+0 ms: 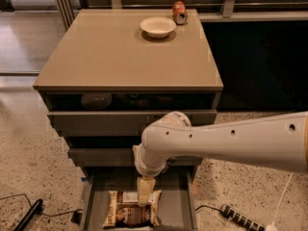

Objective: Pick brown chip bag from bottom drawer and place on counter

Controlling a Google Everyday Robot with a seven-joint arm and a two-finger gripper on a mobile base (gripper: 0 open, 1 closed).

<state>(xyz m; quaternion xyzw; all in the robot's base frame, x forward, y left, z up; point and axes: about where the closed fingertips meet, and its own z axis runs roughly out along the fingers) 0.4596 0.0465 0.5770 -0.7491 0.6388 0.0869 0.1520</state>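
- Hand: cream-coloured, pointing straight down into the bottom drawer. Its tip sits at the upper middle of the brown chip bag.
- How far open the hand is: cannot tell from where I stand. Whether it has hold of the bag: cannot tell either.
- Bag: lies flat on the drawer floor, left of centre. Pale edges, dark brown middle, a white label near its top edge just beside the hand.
- Drawer: the lowest of three and pulled out towards me. Bare grey floor shows to the right of the bag.
- Arm: thick and white, comes in from the right edge. It crosses in front of the cabinet and bends down at a rounded joint above the drawer.
- Middle drawer: its front is partly hidden behind the arm.
- Top drawer: dark opening above its front, with dim shapes inside that are too dark to name.
- Bench: glossy beige top of the cabinet.
- A white bowl stands near the far edge of the bench. An orange can is just beside it at the far right corner.
- Floor: speckled. A power strip lies at lower right, and a black cable at lower left.
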